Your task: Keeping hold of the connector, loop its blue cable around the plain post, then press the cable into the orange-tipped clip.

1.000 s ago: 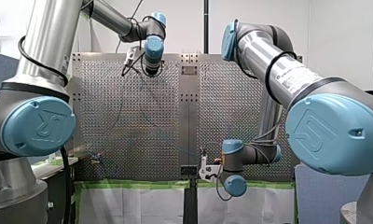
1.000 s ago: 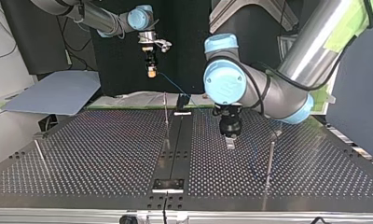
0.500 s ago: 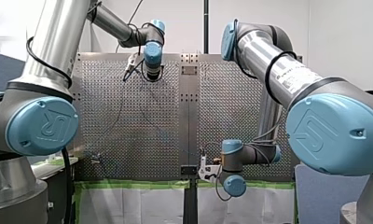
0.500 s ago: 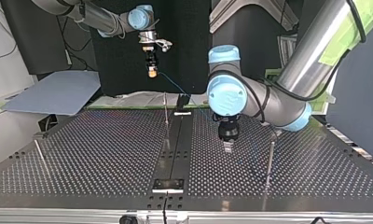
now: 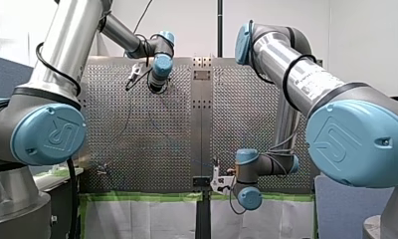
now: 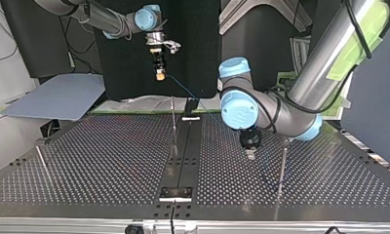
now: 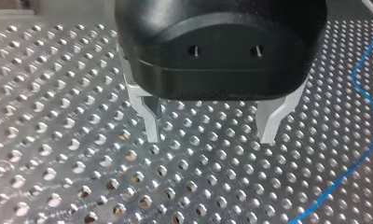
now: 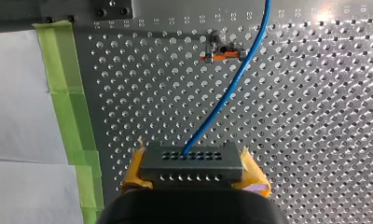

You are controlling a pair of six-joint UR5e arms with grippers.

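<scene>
My right claw (image 8: 194, 181) is clenched on the dark grey rectangular connector (image 8: 191, 161), whose thin blue cable (image 8: 231, 79) runs ahead past one end of the small orange-tipped clip (image 8: 220, 56). My left claw (image 7: 209, 137) hangs spread wide and empty over the perforated metal tabletop (image 7: 58, 140).

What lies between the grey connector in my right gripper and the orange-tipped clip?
In the right wrist view, only bare perforated plate, crossed by the blue cable running from the connector past the clip.
</scene>
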